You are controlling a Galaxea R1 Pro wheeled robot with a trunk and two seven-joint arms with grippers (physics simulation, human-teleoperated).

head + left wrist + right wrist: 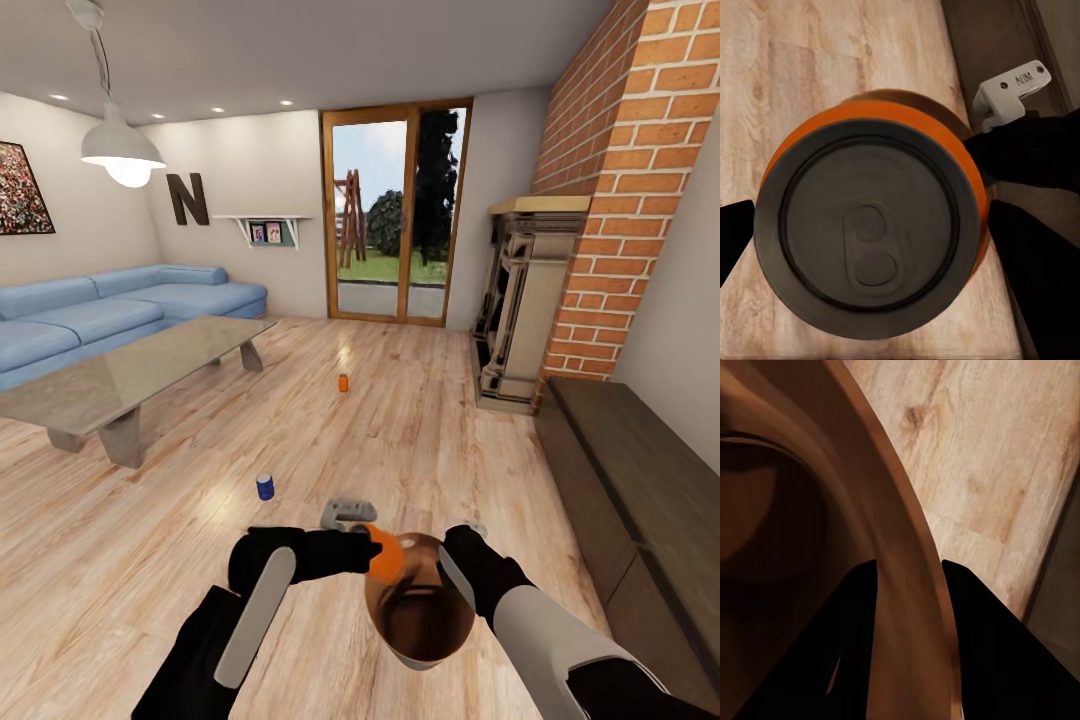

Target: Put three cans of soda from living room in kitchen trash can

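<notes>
- A blue sofa (110,310) is set along the left wall.
- A glass-topped low table (130,370) is placed before it — near, apart.
- A brick fireplace (530,300) is seen right.

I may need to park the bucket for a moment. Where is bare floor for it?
Bare planks lie between the blue can and the dark low cabinet, and between the glass table and the farther orange can. It is crowded at the bucket, where both grippers meet.
</notes>
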